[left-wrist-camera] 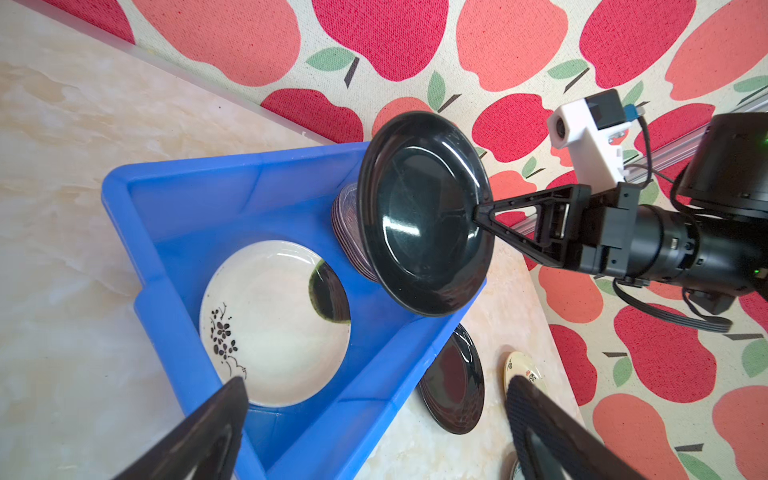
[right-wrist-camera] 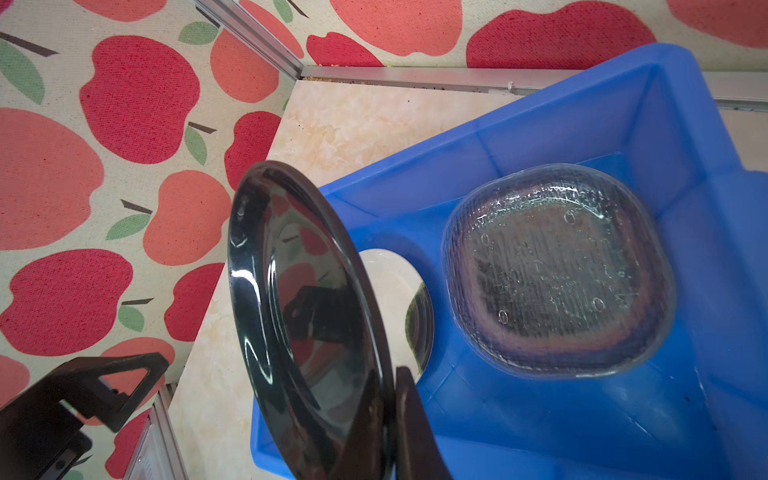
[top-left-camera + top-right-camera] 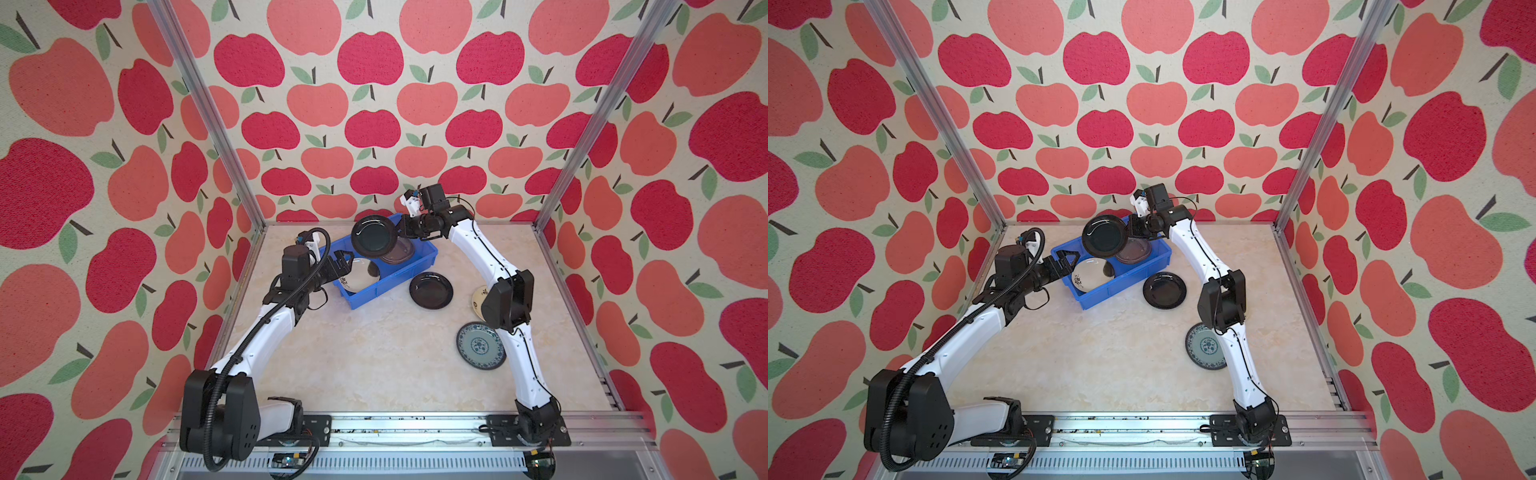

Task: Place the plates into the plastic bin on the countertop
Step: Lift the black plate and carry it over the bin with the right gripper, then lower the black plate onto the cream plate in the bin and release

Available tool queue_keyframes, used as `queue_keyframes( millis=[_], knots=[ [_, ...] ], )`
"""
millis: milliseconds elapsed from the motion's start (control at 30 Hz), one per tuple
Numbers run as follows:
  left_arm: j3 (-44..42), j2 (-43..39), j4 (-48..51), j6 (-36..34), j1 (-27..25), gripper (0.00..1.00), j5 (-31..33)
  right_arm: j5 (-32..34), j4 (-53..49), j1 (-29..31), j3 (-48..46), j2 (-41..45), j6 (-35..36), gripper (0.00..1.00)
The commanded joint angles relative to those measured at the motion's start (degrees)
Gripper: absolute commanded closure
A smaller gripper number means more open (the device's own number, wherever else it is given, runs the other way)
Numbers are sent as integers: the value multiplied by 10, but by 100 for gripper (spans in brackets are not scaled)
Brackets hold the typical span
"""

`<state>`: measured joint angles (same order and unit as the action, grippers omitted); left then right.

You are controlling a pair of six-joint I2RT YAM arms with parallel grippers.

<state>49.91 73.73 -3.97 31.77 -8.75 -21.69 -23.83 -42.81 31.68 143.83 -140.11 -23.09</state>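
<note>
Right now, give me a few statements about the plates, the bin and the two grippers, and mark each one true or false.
1. The right gripper grips a black plate by its rim, tilted, over the blue bin. True.
2. The left gripper is shut on the white blotched plate. False: its jaws stand open and empty, and that plate lies in the bin.
3. The blue-white patterned plate is in the bin. False: it lies on the countertop.
4. Clear glass plates sit in the bin. True.
5. A second black plate lies on the countertop beside the bin. True.
</note>
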Motion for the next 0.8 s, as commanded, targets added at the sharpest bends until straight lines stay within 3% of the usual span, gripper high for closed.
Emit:
queue_keyframes(
  millis=[0, 767],
  knots=[
    [22, 16, -6, -4, -2, 1, -13, -6, -24, 9, 52, -39, -14, 100],
    [27, 74, -26, 5, -8, 1, -32, -8, 7, 52, 84, -153, -60, 100]
  ],
)
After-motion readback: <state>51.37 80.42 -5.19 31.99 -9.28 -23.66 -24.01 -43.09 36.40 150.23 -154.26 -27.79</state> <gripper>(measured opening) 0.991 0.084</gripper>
